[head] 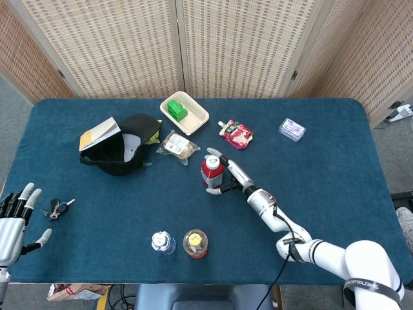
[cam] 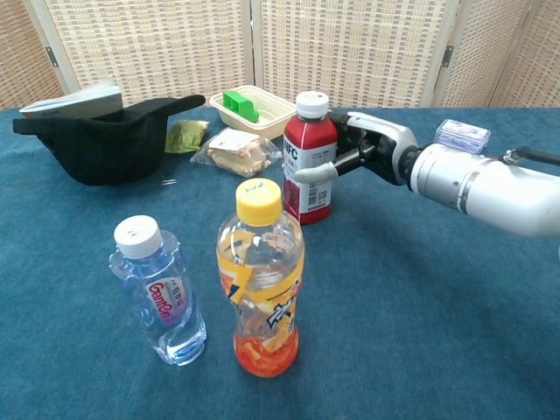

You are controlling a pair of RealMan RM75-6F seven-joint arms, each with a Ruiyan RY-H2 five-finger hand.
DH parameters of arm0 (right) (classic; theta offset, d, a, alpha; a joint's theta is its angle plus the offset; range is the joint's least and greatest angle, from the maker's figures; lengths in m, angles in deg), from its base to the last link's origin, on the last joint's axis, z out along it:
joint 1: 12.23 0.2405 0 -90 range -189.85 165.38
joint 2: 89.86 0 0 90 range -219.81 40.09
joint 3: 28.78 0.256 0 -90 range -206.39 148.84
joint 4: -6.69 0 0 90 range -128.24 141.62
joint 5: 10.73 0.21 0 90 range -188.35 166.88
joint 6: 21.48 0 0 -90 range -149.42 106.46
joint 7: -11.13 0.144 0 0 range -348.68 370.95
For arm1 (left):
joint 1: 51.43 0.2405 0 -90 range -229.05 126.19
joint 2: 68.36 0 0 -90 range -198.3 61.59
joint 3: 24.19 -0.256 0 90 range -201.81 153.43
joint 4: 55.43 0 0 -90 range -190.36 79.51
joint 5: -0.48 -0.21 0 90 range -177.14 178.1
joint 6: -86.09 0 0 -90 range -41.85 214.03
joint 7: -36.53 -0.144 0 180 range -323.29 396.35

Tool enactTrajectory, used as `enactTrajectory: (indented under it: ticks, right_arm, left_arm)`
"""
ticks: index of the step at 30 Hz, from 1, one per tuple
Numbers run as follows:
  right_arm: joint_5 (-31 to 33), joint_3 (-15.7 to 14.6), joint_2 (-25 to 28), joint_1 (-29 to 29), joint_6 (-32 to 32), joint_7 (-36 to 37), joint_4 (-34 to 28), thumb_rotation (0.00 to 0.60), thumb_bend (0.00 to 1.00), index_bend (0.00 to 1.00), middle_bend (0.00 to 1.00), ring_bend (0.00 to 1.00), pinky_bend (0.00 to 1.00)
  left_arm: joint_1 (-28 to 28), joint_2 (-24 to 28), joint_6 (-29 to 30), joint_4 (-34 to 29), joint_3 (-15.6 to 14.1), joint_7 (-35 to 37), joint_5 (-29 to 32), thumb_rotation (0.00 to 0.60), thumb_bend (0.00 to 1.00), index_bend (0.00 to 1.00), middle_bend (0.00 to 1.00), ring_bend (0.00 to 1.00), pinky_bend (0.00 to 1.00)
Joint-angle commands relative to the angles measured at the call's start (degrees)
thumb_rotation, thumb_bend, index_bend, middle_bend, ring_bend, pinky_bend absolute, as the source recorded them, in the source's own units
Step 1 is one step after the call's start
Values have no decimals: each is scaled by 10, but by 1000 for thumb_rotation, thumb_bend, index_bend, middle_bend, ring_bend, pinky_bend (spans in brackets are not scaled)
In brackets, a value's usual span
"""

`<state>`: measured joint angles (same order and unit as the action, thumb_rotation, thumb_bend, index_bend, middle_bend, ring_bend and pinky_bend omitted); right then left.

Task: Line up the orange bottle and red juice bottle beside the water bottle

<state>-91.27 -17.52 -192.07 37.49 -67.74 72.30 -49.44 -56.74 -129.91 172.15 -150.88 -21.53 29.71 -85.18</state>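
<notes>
The red juice bottle [head: 211,173] [cam: 310,162] stands upright mid-table. My right hand [head: 227,175] [cam: 363,149] clasps it from the right, thumb across the front label and fingers behind the bottle. Nearer the front edge the orange bottle [head: 195,243] [cam: 260,280] stands close beside the water bottle [head: 162,243] [cam: 160,293], which is on its left. My left hand [head: 13,219] hovers at the table's left front corner with fingers spread and nothing in it; only the head view shows it.
A black cap [head: 122,152] with a book on it lies at the back left. Behind the red bottle are a white tray [head: 197,120], a snack packet [head: 179,146] and a red pouch [head: 236,134]. Keys [head: 57,208] lie near my left hand.
</notes>
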Motion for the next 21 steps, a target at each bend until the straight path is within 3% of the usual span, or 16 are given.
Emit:
enactTrajectory:
  ticks: [1,5,9,15,21]
  right_arm:
    - [-2,1,-7,4,6,12,10,600,287,290,277,102,85]
    - [-8,1,-12,7,7,26,22,600,452,438,361,181,134]
    - [-16,-1,-8,-2,-15,27,17,600,494,537,448,272,190]
    - [-40,-22,42,-25,-43,37,-46,600,495,560,474,303,209]
    - [-80,-55,124,-53,-82,39,-149,600,496,560,475,308,234]
  left_arm:
    - [0,2,-1,0,0,2,0,600,227,0,0,0,0]
    - [0,4,5,1,2,7,-6,600,227,0,0,0,0]
    - [1,4,6,0,2,4,-4,600,228,0,0,0,0]
    - [-1,2,3,0,3,-3,-2,600,228,0,0,0,0]
    - [-3,1,0,-2,4,-13,-1,600,227,0,0,0,0]
